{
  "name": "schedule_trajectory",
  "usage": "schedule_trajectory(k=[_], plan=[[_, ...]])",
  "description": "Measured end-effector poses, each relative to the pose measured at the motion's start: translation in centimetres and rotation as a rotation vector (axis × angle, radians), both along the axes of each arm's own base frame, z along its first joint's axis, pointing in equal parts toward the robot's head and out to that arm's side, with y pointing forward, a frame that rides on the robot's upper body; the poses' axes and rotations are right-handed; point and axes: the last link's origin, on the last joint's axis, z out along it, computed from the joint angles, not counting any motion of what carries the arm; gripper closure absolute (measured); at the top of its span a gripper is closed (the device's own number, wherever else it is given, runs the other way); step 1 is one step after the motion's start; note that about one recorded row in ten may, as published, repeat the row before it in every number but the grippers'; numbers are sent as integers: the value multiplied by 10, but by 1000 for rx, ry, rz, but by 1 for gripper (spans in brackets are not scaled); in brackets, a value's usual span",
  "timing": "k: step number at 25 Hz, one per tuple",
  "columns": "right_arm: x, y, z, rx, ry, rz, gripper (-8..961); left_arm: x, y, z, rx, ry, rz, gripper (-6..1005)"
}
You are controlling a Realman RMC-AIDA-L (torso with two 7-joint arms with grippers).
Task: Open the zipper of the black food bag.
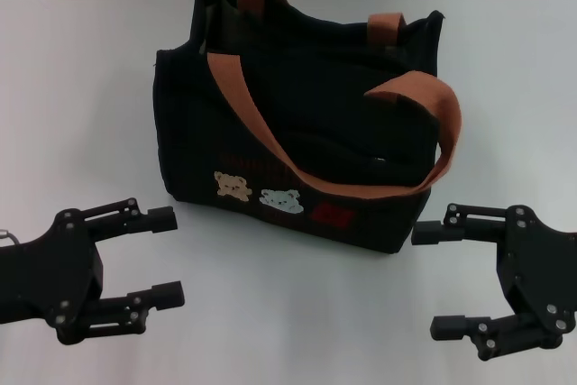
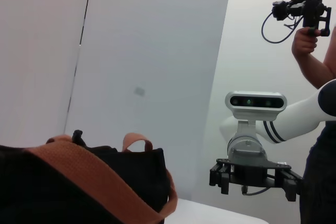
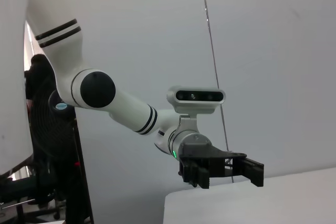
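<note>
both claws released: left gripper point(image 1: 167, 256), right gripper point(image 1: 433, 279). risk: orange handle point(image 1: 424, 105) over zipper point(image 1: 379, 160) snags approach; black food bag point(image 1: 270, 132) slides.

White table point(image 1: 90, 87); pale panelled wall point(image 2: 157, 51) behind; dark chair point(image 3: 50, 145)

Left hand point(image 1: 167, 256): low at near left in head view, fingers spread wide apart, pointing inward toward centre, holding nothing. Black wrist body behind it runs off left edge.

Right hand point(image 1: 435, 279): low at near right, mirror pose, fingers spread wide, pointing inward, holding nothing.

Both hands level with each other, well apart.

Right wrist view: left arm white with black bands, elbow bent, wrist camera above hand.

Left wrist view: right hand point(image 2: 255, 178) hangs below its wrist camera.
</note>
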Motion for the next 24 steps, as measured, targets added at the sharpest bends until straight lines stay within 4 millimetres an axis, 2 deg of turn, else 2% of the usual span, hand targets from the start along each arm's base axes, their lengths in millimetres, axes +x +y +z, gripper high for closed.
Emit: schedule_trajectory(k=[24], plan=[[-10,4,-3,-11,26,26,118,16,16,-4,1,-35,-32,234]])
